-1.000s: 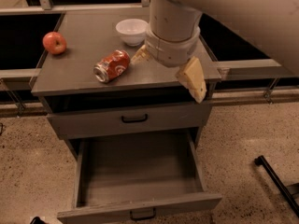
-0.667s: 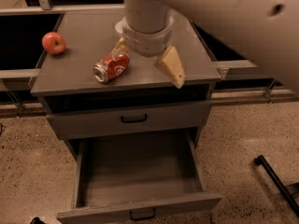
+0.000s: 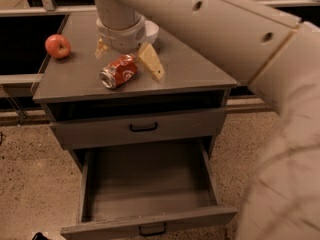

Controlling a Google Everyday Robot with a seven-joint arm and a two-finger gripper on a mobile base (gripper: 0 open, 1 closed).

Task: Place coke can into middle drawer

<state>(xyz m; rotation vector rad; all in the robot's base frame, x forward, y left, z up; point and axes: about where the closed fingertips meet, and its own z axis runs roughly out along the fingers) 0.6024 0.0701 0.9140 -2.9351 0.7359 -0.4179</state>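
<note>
The coke can (image 3: 118, 71) lies on its side on the grey cabinet top (image 3: 190, 66), silver end toward the front left. My gripper (image 3: 128, 64) hangs right over the can, open, with one tan finger (image 3: 151, 60) on the can's right and the other finger (image 3: 101, 48) behind it to the left. The fingers straddle the can without closing on it. The middle drawer (image 3: 150, 184) is pulled out below, its flat grey floor bare, with a black handle (image 3: 152, 229) on its front panel.
A red apple (image 3: 58, 46) sits at the cabinet top's left edge. A white bowl (image 3: 150, 31) stands behind the gripper, partly hidden by the wrist. A shut drawer front (image 3: 143, 127) lies above the open one. My large arm fills the right side.
My gripper has moved left across the cabinet top, from right of the can to directly over it. The can, apple and bowl have stayed put.
</note>
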